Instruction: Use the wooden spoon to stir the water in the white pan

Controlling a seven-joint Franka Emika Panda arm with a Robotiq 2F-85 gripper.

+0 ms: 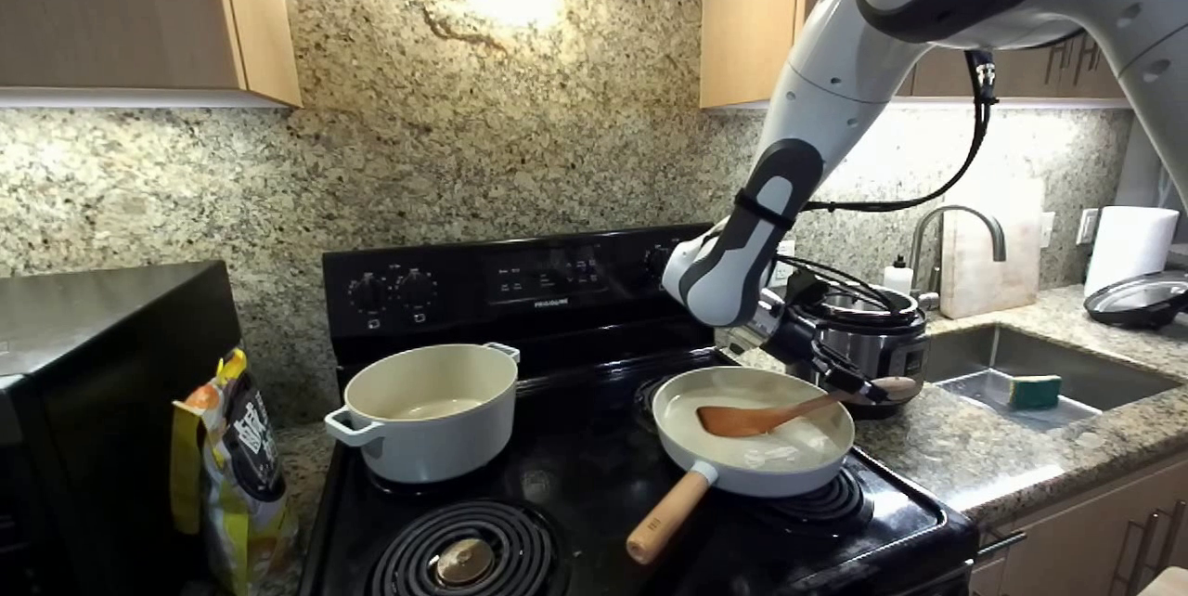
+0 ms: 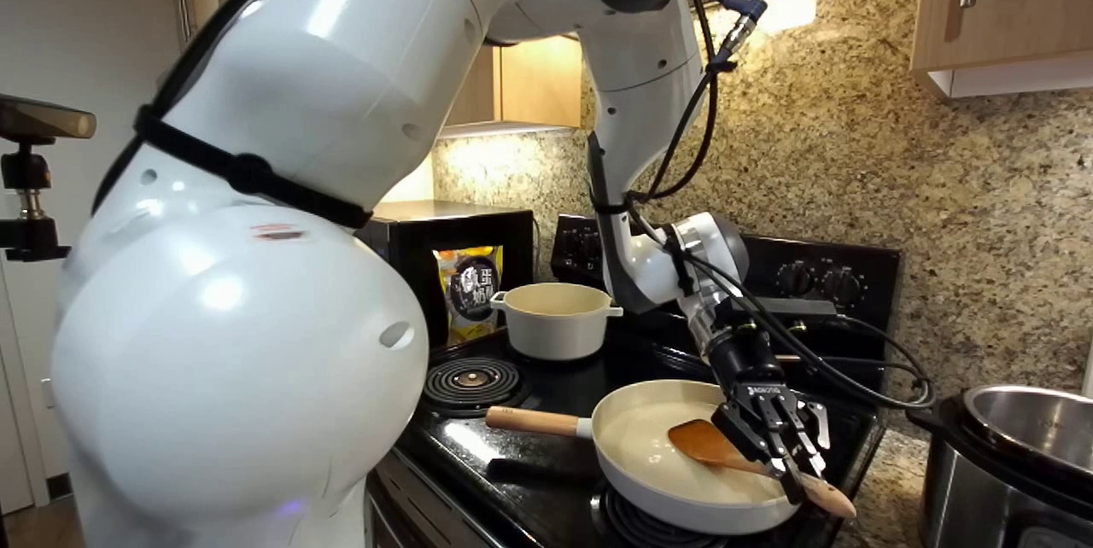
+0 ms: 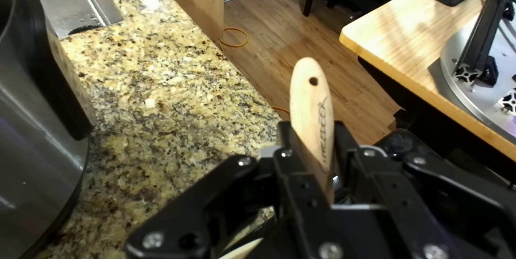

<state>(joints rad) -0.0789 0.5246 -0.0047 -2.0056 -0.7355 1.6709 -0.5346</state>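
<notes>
Speckled granite wall (image 1: 483, 132) rises behind the gripper (image 3: 314, 142), whose 2 jaws clench the wooden spoon (image 1: 742, 421) by its handle. From 1 side of the jaws pokes the handle's pale tip; from the other, the broad head reaches into the white pan (image 1: 770, 483), its rim near them.

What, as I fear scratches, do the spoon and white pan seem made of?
Spoon: apparently smooth wood, by its orange-brown head and pale handle end. White pan: probably metal under a satin coating, by its even pale surface; no bare core shows. Pan handle: likely smooth light wood, by its tan colour.
</notes>
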